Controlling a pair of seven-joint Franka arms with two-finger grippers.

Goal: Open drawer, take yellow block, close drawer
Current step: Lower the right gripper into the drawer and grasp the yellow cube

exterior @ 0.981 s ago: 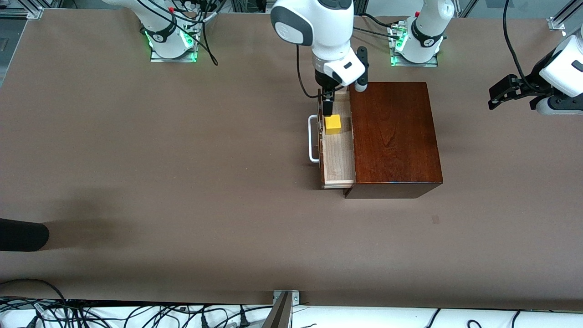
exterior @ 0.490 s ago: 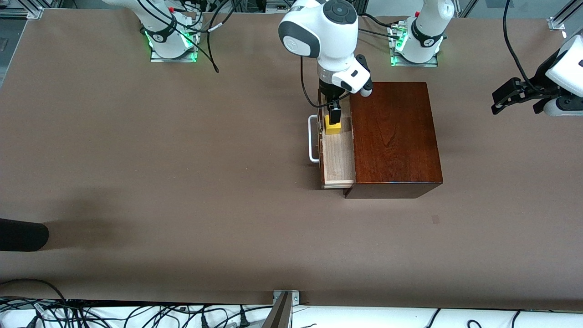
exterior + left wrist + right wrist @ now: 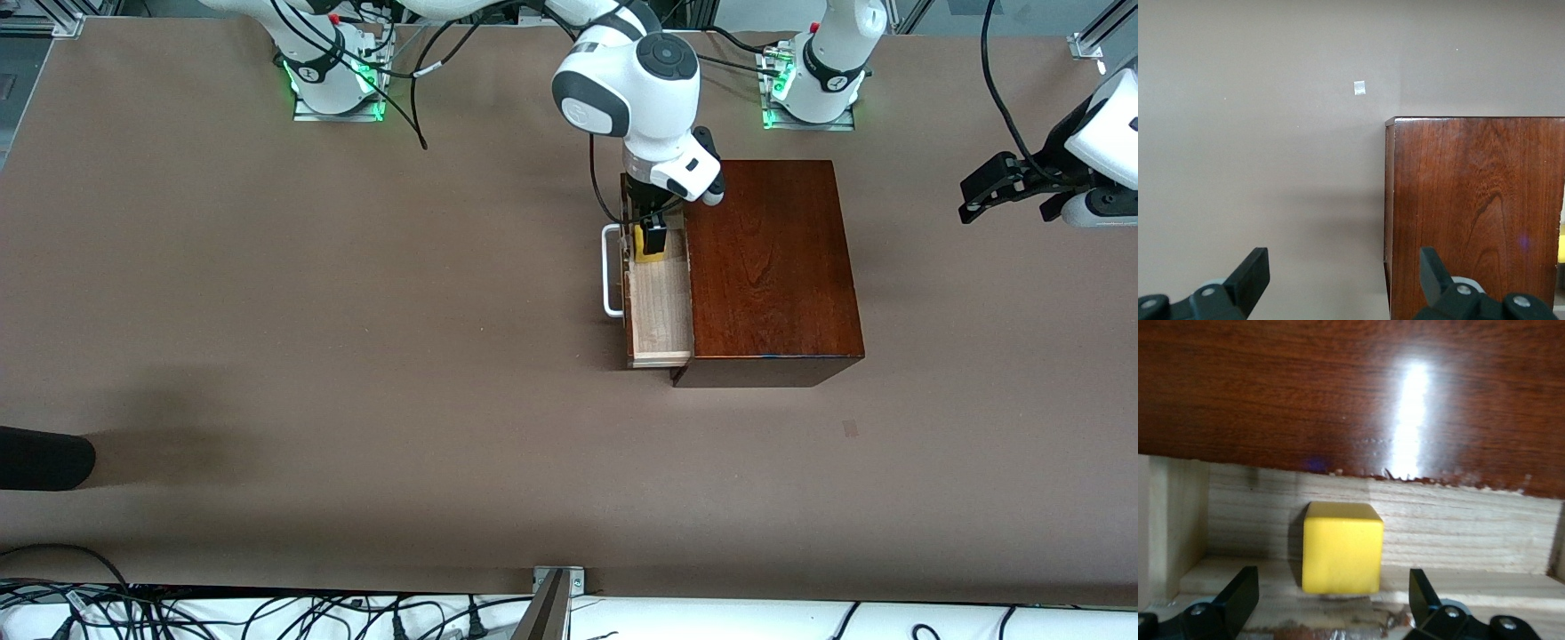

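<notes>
I count one wooden box (image 3: 769,267), one drawer (image 3: 660,307), one yellow block (image 3: 1341,547), two pincers, one table (image 3: 356,356).

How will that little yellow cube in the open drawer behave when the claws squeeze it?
The yellow block looks solid, so probably stiff. Its flat faces suit the right gripper, whose open fingers stand on either side of it. Sitting flat in the drawer, it shouldn't roll.

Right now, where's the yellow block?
The yellow block sits in the open drawer, at the end farther from the front camera, between the open fingers of the right gripper.
</notes>
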